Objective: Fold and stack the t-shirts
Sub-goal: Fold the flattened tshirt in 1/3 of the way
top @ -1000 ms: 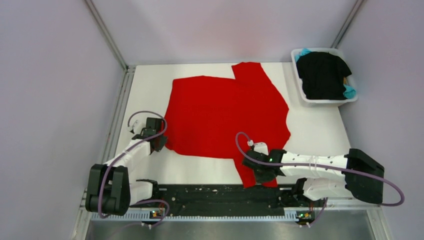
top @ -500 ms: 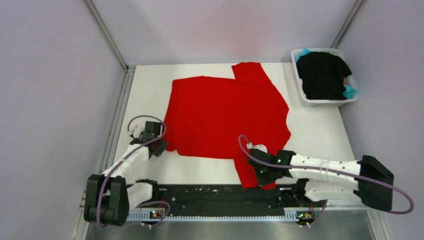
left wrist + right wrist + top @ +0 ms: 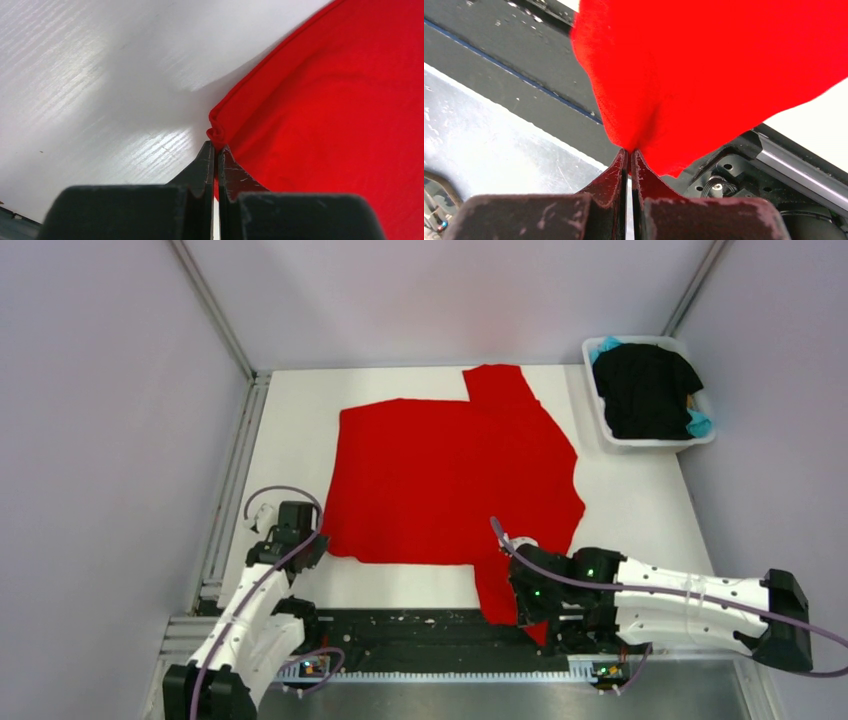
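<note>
A bright red t-shirt (image 3: 450, 480) lies spread flat across the white table, one sleeve pointing to the far edge. My left gripper (image 3: 312, 552) is shut on the shirt's near left corner (image 3: 216, 131), pinching a small bunched fold. My right gripper (image 3: 527, 608) is shut on the near sleeve (image 3: 704, 75), which hangs lifted over the black rail at the table's front. A black t-shirt (image 3: 645, 388) fills the white tub, with teal cloth (image 3: 699, 423) showing beneath it.
The white tub (image 3: 608, 428) stands at the far right corner of the table. A black rail (image 3: 430, 630) runs along the near edge between the arm bases. Grey walls close in the left, far and right sides.
Both arms have drawn back toward the near edge, dragging the red shirt with them. The right gripper has shut on the near sleeve and lifted it over the rail.
</note>
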Available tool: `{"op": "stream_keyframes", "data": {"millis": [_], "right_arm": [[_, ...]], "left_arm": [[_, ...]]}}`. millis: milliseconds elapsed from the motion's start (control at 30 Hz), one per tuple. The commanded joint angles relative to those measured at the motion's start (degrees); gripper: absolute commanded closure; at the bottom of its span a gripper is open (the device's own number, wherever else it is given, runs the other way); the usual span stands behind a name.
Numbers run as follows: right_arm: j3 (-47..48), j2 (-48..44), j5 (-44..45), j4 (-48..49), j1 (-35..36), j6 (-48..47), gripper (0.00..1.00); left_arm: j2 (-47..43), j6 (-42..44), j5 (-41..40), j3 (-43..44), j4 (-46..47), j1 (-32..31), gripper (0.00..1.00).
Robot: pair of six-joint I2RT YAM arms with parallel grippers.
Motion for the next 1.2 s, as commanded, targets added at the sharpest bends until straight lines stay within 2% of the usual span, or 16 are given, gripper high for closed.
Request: {"op": "stream_keyframes", "data": {"millis": [0, 133, 333, 400, 567, 767, 900, 1067, 1167], "right_arm": [[6.44, -1.43, 6.24, -2.50, 0.61, 0.53, 1.00], [10.42, 1.41, 14.22, -3.84, -0.24, -0.83, 1.00], [16.78, 6.24, 29.74, -3.95, -6.92, -5.19, 1.00], [18.28, 8.31, 35.18, -1.84, -8.63, -6.29, 1.00], [19.73, 11.10, 40.26, 5.35, -14.40, -9.96, 1.00], [19.12, 11.47, 36.90, 16.46, -23.11, -17.54, 1.00], [19.64, 12.69, 35.76, 19.17, -30.02, -21.94, 1.00], [20.37, 14.29, 28.77, 25.31, -33.87, -28.92, 1.00], [22.03, 16.85, 27.93, 26.07, -35.29, -31.85, 1.00]], "left_arm": [[-2.35, 0.43, 2.29, -0.29, 0.72, -0.13, 1.00], [-0.89, 0.38, 2.62, 1.72, 2.88, -0.09, 1.00], [4.67, 0.75, 1.88, 5.84, 7.19, -0.10, 1.00], [7.04, 0.19, 0.95, 7.92, 7.91, -0.10, 1.00], [12.49, -0.32, -2.36, 12.78, 9.58, -0.09, 1.00], [20.75, 0.01, -2.83, 17.08, 14.41, -0.05, 1.00], [26.76, 0.28, -2.96, 21.61, 15.45, 0.00, 1.00], [33.05, 1.66, -0.91, 26.12, 17.05, 0.00, 1.00], [35.69, 1.88, -1.84, 28.61, 15.64, 0.00, 1.00]]}}
